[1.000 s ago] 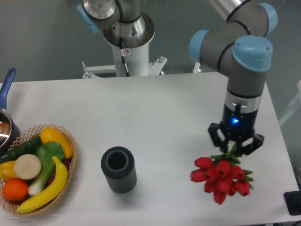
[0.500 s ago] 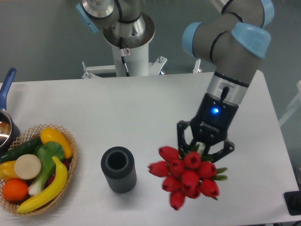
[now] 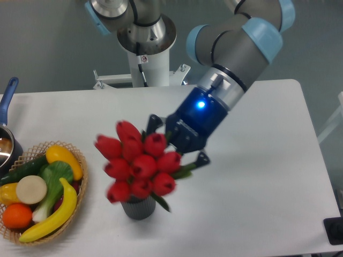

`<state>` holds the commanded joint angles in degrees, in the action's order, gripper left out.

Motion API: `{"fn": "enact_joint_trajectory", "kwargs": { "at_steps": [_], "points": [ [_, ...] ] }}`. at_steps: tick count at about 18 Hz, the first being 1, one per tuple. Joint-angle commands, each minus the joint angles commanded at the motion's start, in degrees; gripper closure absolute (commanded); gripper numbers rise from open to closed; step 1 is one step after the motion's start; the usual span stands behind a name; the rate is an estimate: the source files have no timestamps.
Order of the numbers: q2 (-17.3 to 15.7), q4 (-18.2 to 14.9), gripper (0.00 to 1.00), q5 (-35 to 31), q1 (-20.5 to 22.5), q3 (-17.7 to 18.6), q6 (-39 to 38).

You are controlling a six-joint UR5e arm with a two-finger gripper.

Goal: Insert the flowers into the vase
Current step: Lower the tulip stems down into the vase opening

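My gripper [image 3: 179, 143] is shut on the green stems of the flowers [image 3: 138, 162], a tight bunch of red tulips. The bunch is held in the air, tilted toward the camera, its heads in front of and above the vase [image 3: 139, 208]. Only the lower part of the dark grey ribbed vase shows under the blooms at the table's front. Its mouth is hidden by the flowers. I cannot tell whether the stems touch the vase.
A wicker basket [image 3: 80, 179] with fruit and vegetables stands at the front left. A metal pot with a blue handle [image 3: 7, 99] is at the left edge. The robot's white base [image 3: 146, 59] stands behind the table. A black object [image 3: 334, 230] sits at the front right corner.
My gripper has carried the flowers left and up from the table's right side, across the table to above the vase, with the bunch now tilted toward the camera.
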<state>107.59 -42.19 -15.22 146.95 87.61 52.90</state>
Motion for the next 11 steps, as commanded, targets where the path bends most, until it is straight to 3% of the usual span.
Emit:
{"fn": "enact_joint_trajectory", "kwargs": {
  "at_steps": [4,11],
  "points": [
    [-0.71,0.0,1.0,5.2,0.18,4.66,4.66],
    [0.08,0.0,0.97,8.37,0.53,6.96,7.39]
  ]
}}
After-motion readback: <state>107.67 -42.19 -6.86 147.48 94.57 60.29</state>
